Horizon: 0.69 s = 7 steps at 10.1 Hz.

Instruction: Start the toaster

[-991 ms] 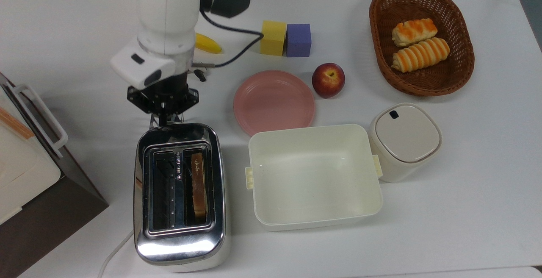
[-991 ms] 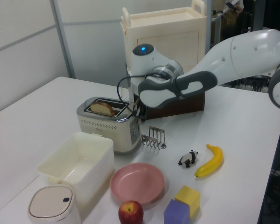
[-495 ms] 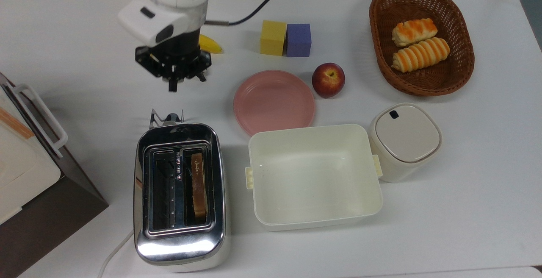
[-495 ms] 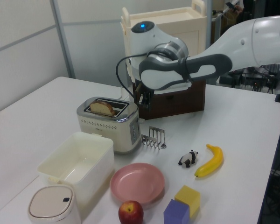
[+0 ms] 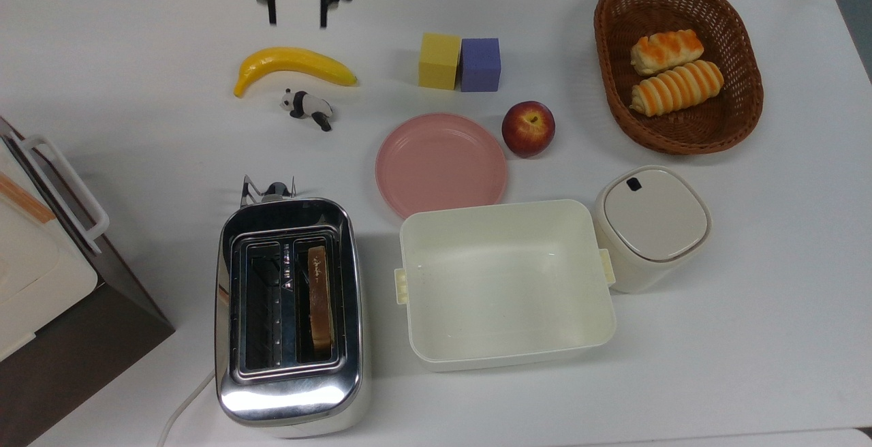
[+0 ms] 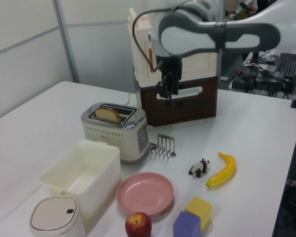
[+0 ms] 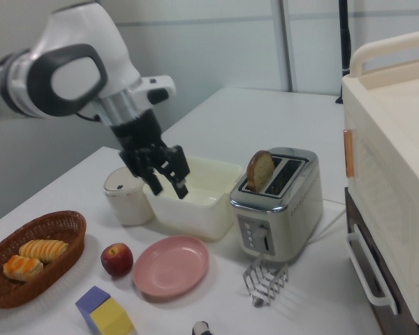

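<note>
I see a white table [image 5: 749, 283] with grey wall panels behind it in the left view. My pincer [image 5: 297, 14] hangs high above the table, fingers [image 7: 181, 187] apart and holding nothing. The toaster [image 5: 288, 314] stands well below it, toward the top view's bottom edge, a slice of bread [image 5: 318, 300] upright in one slot; a small wire rack [image 6: 162, 144] lies just beside its lever end. Between the pincer and the toaster lie a banana [image 5: 293, 65] and a panda figure [image 5: 307, 106]. To the top view's right of the pincer are a yellow block [image 5: 439, 60] touching a purple block [image 5: 480, 64], and farther on a basket [image 5: 746, 103] holding two pastries. A cream-and-brown cabinet [image 6: 180, 64] stands behind the pincer in the left view. Half a second ago the pincer was lower, covering the panda and part of the banana; a second ago it was at the toaster's lever end. The bread slice has not moved.
</note>
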Tool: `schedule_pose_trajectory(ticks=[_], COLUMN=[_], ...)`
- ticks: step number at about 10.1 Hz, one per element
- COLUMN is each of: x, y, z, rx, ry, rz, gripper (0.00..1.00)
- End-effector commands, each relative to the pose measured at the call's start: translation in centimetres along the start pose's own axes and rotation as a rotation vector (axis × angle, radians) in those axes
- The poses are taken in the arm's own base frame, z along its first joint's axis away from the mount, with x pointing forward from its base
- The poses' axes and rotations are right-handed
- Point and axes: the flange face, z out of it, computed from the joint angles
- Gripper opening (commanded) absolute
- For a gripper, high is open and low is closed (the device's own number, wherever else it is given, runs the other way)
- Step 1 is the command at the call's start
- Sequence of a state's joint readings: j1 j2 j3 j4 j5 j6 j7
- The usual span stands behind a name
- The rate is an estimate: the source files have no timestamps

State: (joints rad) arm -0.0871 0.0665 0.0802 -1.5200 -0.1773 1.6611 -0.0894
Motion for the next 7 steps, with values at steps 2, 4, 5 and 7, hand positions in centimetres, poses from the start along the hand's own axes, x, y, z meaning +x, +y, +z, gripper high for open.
schedule_pose_trajectory(ticks=[2, 4, 5, 7], x=[-4.8, -5.5, -5.4, -5.0], y=[-0.2, -3.1, -3.1, -3.1], z=[-6.4, -6.5, -6.3, -5.3], rx=[0.094, 0.122, 0.136, 0.145], ry=[0.047, -0.012, -0.022, -0.034], rz=[0.031, 0.024, 0.104, 0.118], gripper=[1.0, 1.0, 1.0, 1.0])
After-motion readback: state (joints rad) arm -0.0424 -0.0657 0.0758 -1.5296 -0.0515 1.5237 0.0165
